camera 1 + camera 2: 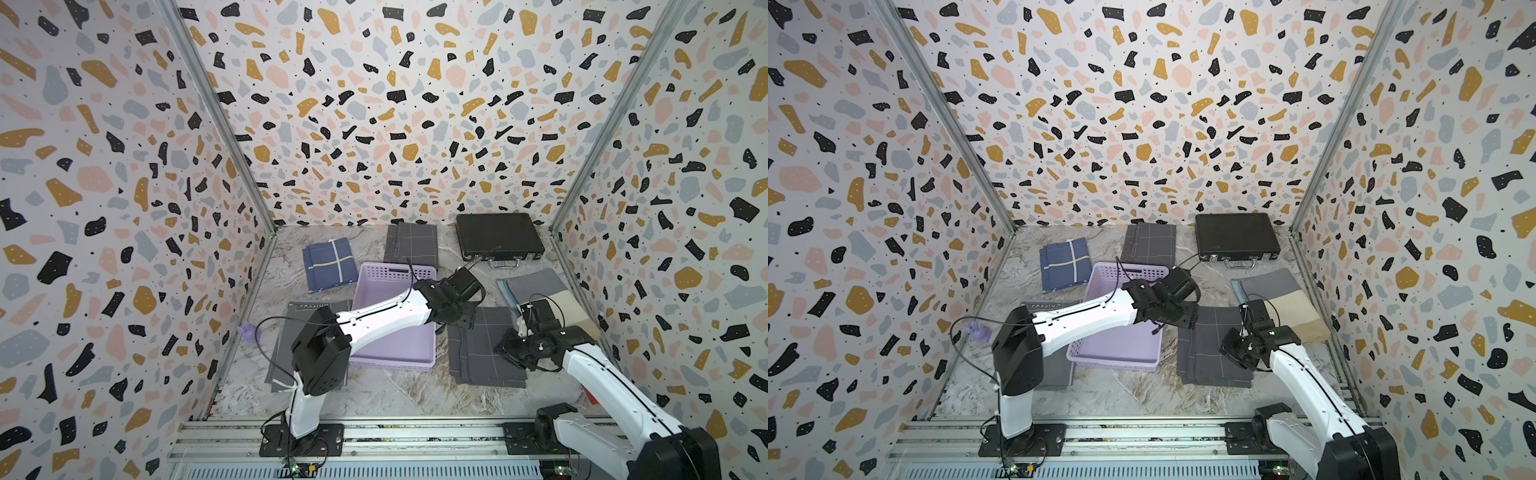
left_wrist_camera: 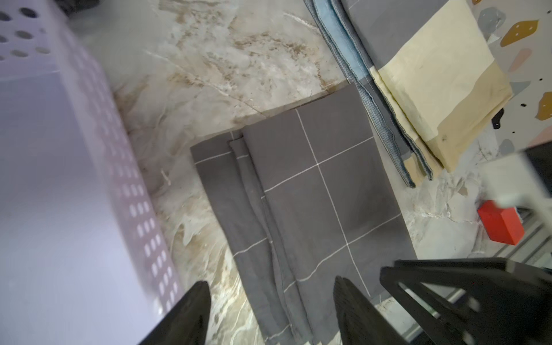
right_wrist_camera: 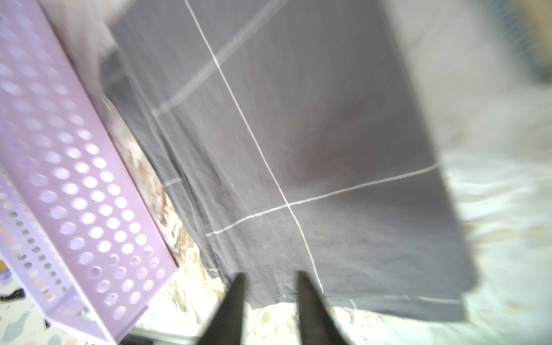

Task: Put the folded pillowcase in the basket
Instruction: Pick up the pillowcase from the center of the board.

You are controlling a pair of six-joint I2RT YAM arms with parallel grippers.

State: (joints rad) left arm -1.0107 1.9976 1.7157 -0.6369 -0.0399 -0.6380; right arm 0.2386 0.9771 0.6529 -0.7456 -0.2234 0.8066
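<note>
The folded pillowcase is dark grey with thin white grid lines and lies flat on the marble table just right of the basket. The lilac perforated basket holds nothing that shows. My left arm reaches across the basket. The left gripper hovers open above the pillowcase's far end with its fingers spread wide. My right gripper is open over the pillowcase's near edge, with a clear gap between its fingers. The basket wall runs alongside.
Other folded cloths lie around: a blue one, a grey grid one at the back, a grey and cream one at the right, and a dark grey one under the left arm. A black case sits back right. A red block is near the front rail.
</note>
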